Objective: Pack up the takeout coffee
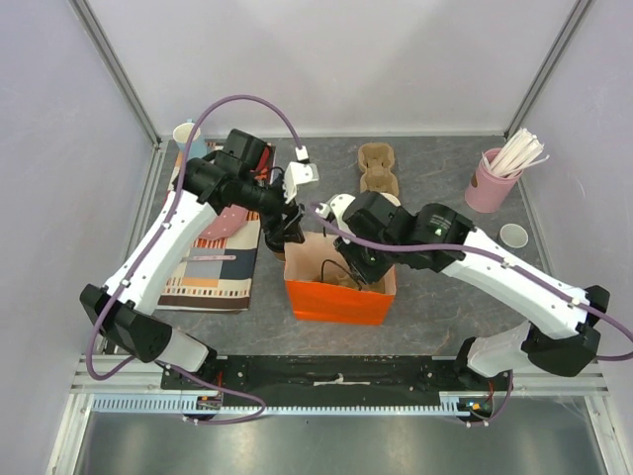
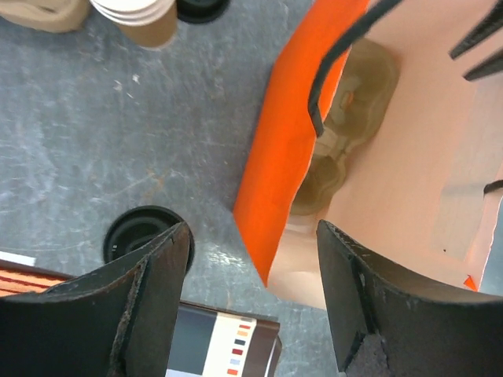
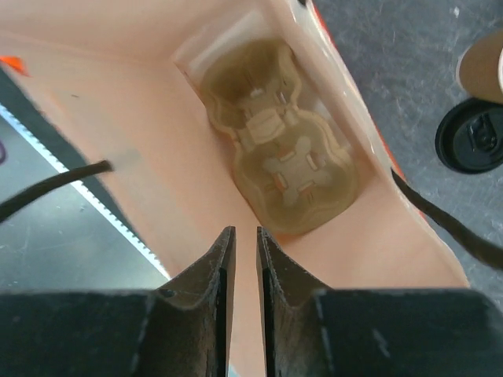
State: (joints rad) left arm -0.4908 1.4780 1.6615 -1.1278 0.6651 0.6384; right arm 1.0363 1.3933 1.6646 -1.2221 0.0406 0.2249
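Note:
The takeout coffee point(image 2: 141, 233) shows from above as a round black lid on the grey table, just outside the left finger of my left gripper point(image 2: 251, 236). That gripper is open and straddles the back left corner of the orange paper bag point(image 2: 281, 157), holding nothing. The bag point(image 1: 336, 302) stands open in the middle of the table with a brown pulp cup carrier point(image 3: 279, 153) lying on its floor. My right gripper point(image 3: 245, 232) reaches in at the bag's near wall, jaws closed to a thin slit over the bag's open inside. From above it is seen at the bag's mouth point(image 1: 353, 269).
A stack of lidless paper cups point(image 2: 145, 20) and a loose black lid point(image 2: 203, 8) stand behind the bag. A second pulp carrier point(image 1: 378, 168), a pink cup of straws point(image 1: 492, 180), a white lid point(image 1: 512, 235), a light blue mug point(image 1: 186, 132) and a striped book point(image 1: 213, 269) surround it.

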